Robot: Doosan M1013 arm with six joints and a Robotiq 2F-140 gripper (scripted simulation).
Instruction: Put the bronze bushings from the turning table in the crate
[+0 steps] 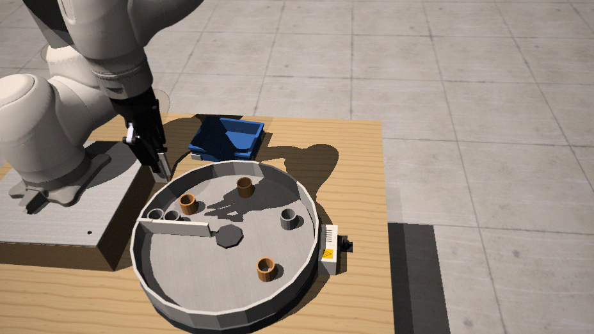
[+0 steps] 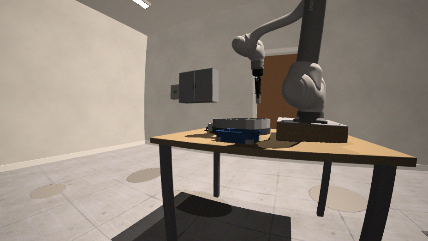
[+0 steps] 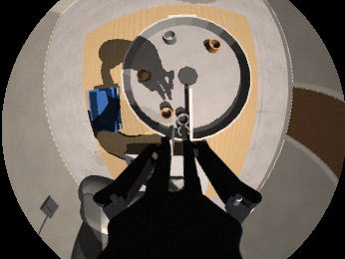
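My gripper [image 1: 166, 172] [image 2: 258, 102] [image 3: 177, 130] is shut down to a narrow gap with nothing in it, high above the near rim of the turning table [image 1: 232, 318] [image 2: 242, 123] [image 3: 224, 75]. One bronze bushing [image 1: 188, 207] [image 3: 162, 115] stands near the white bar, another bronze bushing [image 1: 244, 190] [image 3: 144, 76] in shadow near the crate side, a third bronze bushing [image 1: 266, 274] [image 3: 215, 49] on the far side from my base. A steel bushing [image 1: 288, 222] stands apart; two steel bushings [image 1: 155, 214] [image 1: 171, 215] are beside the bar. The blue crate [image 1: 249, 127] [image 2: 237, 136] looks empty, partly shadowed.
The white bar [image 1: 176, 227] [image 3: 190, 115] runs from the table's rim towards the dark hub [image 1: 229, 236] [image 3: 187, 76]. A raised wall surrounds the turning table. A white box [image 1: 329, 265] with a warning label sits outside it. The arm's base block [image 1: 49, 220] [image 2: 311, 132] stands beside it.
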